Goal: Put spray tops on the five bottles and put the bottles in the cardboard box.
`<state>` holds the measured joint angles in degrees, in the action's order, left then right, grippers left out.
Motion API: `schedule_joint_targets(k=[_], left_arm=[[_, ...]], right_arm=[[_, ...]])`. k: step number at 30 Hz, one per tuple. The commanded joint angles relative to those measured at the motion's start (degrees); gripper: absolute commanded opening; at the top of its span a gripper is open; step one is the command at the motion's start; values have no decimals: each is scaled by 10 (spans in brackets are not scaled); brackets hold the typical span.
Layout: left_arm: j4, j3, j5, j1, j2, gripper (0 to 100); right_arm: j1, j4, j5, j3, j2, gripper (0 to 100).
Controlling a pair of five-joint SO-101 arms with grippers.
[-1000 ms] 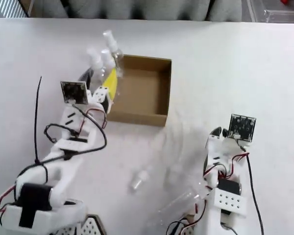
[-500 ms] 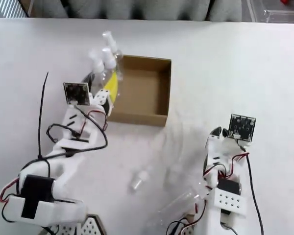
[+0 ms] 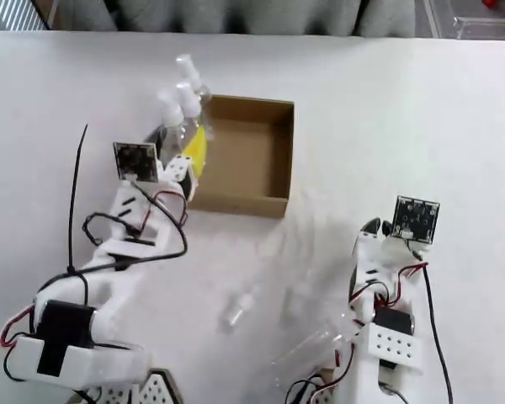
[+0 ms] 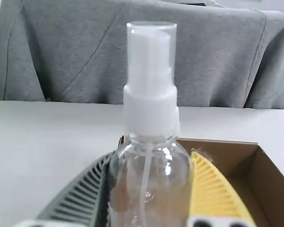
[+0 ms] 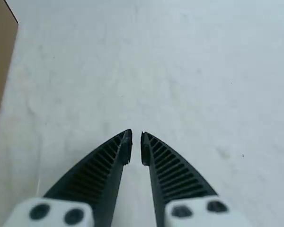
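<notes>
My left gripper [image 3: 182, 128] is shut on a clear bottle [image 4: 150, 123] with a white spray top, held upright between the grey and yellow fingers [image 4: 213, 194]. It hangs at the left wall of the open cardboard box [image 3: 246, 156], whose brown inside [image 4: 227, 156] lies just beyond. Another capped bottle [image 3: 188, 74] stands by the box's far left corner. A clear bottle [image 3: 236, 308] lies on its side on the table in front of the box. My right gripper [image 5: 135, 142] rests low over bare table right of the box [image 3: 372, 225], its black fingers shut on nothing.
Crumpled clear plastic [image 3: 313, 337] lies by the right arm's base. A grey chair back [image 4: 132, 52] stands behind the table's far edge. Bare white table [image 3: 404, 118] stretches to the right of the box.
The left arm has shifted slightly towards the box, carrying the capped bottle with it. The right arm and the lying bottle have kept still.
</notes>
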<state>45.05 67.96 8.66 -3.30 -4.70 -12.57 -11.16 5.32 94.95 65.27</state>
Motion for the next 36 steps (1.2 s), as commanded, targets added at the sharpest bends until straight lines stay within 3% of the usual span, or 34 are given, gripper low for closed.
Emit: schedule_joint_targets(k=[1,7,14,32,36], left_arm=[[10,0,1,-7,-3,24],[-14,0,1,-6,-3,35],[-18,0,2,-2,-3,167],[-30,18,1,-2,-3,172],[-34,20,1,-3,-3,256]], right_arm=[[-3,12,8,4,8,16],[-3,12,8,4,8,16],[-4,12,8,4,8,16],[-4,12,8,4,8,16],[-4,12,8,4,8,16]])
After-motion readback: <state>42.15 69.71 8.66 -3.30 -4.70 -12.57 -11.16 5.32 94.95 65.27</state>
